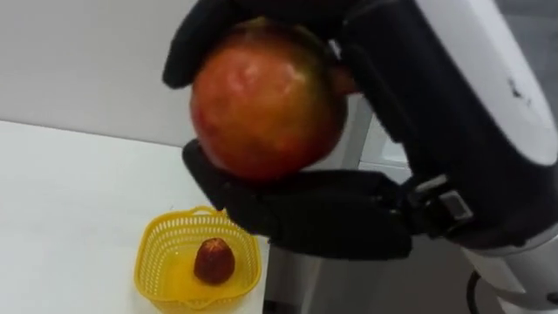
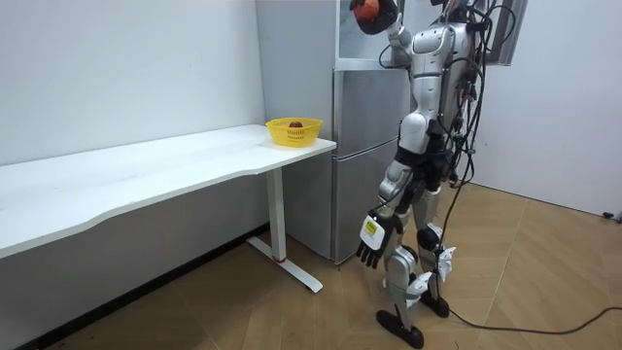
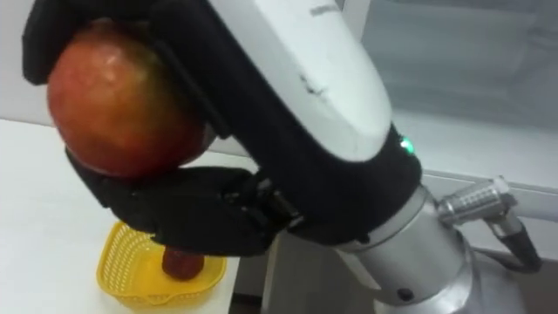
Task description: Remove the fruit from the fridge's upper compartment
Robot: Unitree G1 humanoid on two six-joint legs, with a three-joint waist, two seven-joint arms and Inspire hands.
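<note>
Right hand (image 1: 314, 214) is curling round a red-yellow apple (image 1: 266, 100) before the fridge (image 2: 369, 146) — below, 1 yellow basket (image 1: 157, 253) is sitting on the tabletop (image 1: 70, 201).

Legible text: none | Tag (image 2: 369, 229) on back of lowered left hand (image 2: 375, 247), room view: print too small to read | Dark marks (image 1: 514, 87) on white forearm shell (image 1: 488, 61): not decipherable as characters

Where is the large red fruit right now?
The large red fruit is in the raised right hand, fingers curled round it, upper centre of the left eye view, above the yellow basket.
</note>
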